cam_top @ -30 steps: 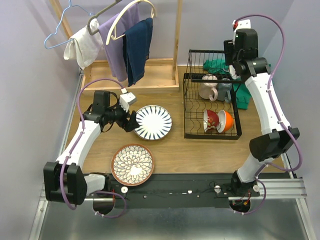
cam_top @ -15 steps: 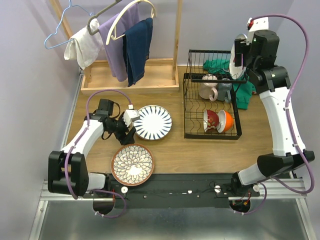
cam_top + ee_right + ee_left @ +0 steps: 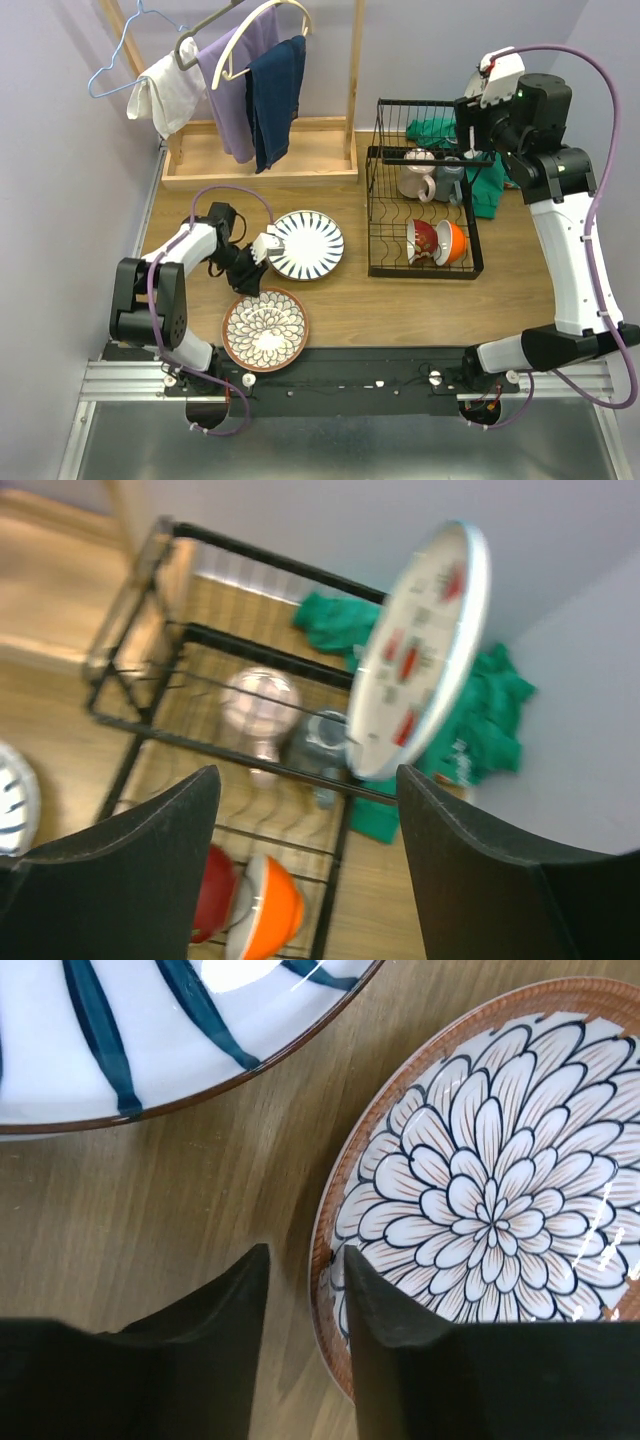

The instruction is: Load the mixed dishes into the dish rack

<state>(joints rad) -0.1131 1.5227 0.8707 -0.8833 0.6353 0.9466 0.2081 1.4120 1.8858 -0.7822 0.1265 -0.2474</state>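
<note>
From above, finds left tool (image 3: 250, 283) low at the rim of the petal plate (image 3: 265, 330) on the tabletop (image 3: 400, 300); left wrist: half-closed astride it, not yet pinching, liable to skid it on a shallow bite; right wrist: right tool (image 3: 305, 780) wide open, empty, fruit plate (image 3: 420, 650) upright at dish rack (image 3: 260, 655), liable to topple if brushed.

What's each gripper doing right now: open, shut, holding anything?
Left gripper: open, straddling the rim of the flower plate, not yet clamped.
Right gripper: open, holding nothing; the red-motif plate stands beyond it.
</note>
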